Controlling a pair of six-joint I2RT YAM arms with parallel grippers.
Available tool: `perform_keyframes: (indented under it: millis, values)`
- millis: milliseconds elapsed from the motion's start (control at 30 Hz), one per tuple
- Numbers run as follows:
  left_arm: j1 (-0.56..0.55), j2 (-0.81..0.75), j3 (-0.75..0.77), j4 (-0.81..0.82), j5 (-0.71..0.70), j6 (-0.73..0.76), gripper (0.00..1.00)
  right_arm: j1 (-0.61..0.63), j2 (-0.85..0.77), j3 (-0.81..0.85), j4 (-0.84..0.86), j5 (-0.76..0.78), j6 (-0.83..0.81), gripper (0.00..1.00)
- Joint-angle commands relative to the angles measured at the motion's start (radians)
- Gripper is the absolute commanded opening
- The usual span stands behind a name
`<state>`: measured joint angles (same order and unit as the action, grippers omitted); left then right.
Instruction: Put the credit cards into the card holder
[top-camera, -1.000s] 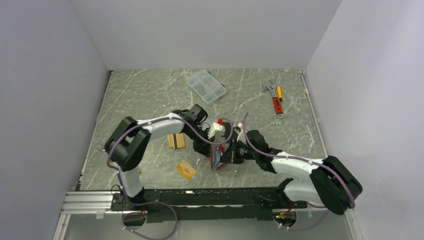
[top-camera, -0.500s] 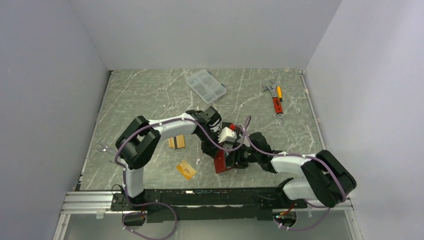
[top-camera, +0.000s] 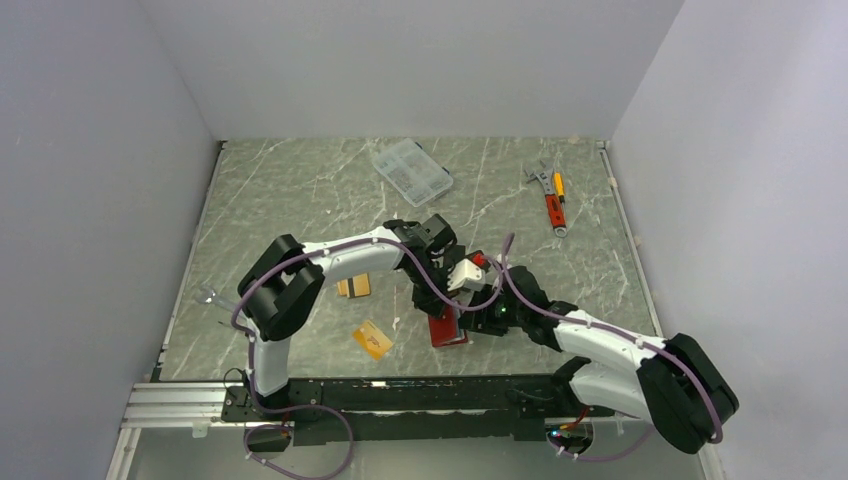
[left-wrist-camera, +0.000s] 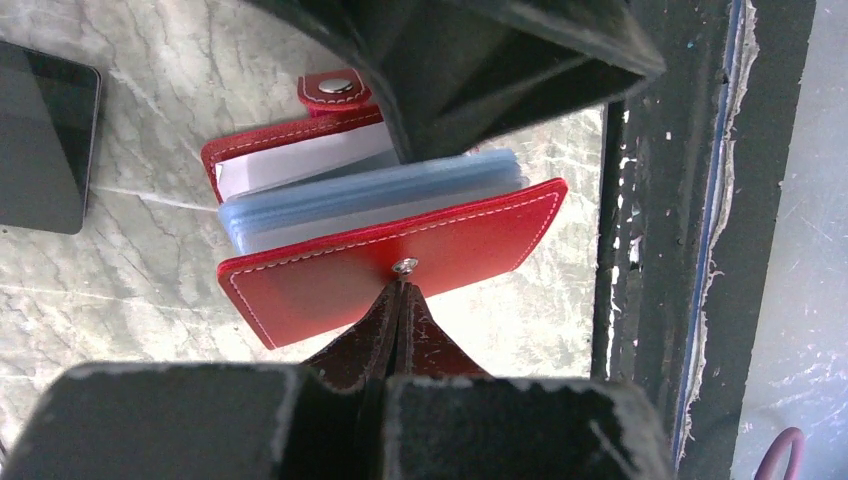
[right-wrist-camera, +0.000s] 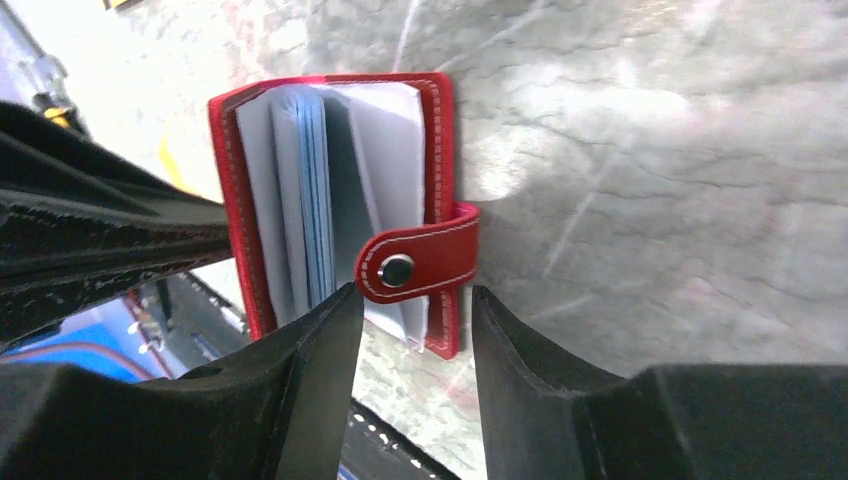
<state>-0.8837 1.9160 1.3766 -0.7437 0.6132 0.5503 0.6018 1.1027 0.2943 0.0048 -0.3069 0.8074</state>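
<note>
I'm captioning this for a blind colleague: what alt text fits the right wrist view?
A red card holder is held open over the marble table, light blue sleeves fanned and its snap tab unfastened. The right gripper is open just below the tab, holding nothing.

Grey-green marble-patterned tabletop (top-camera: 300, 190) veined with white, plain pale lavender-grey walls (top-camera: 420, 70) closing it in at the back and both sides, silver aluminium rail (top-camera: 170, 405) along the near edge, even soft light, bright glare patches on the marble in the right wrist view
</note>
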Motion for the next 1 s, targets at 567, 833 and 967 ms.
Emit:
perform_keyframes:
  millis: [567,833,967]
  values:
    - [-0.054,0.067,0.056,-0.008,-0.088,0.062,0.00,0.006,-0.153,-0.007,-0.107,0.201,0.049,0.22]
    - [-0.092,0.071,0.027,0.005,-0.144,0.079,0.00,-0.041,-0.256,-0.077,0.099,-0.015,0.042,0.00]
    - [-0.100,0.074,0.009,0.006,-0.153,0.081,0.00,-0.054,-0.193,-0.099,0.211,-0.119,0.053,0.00]
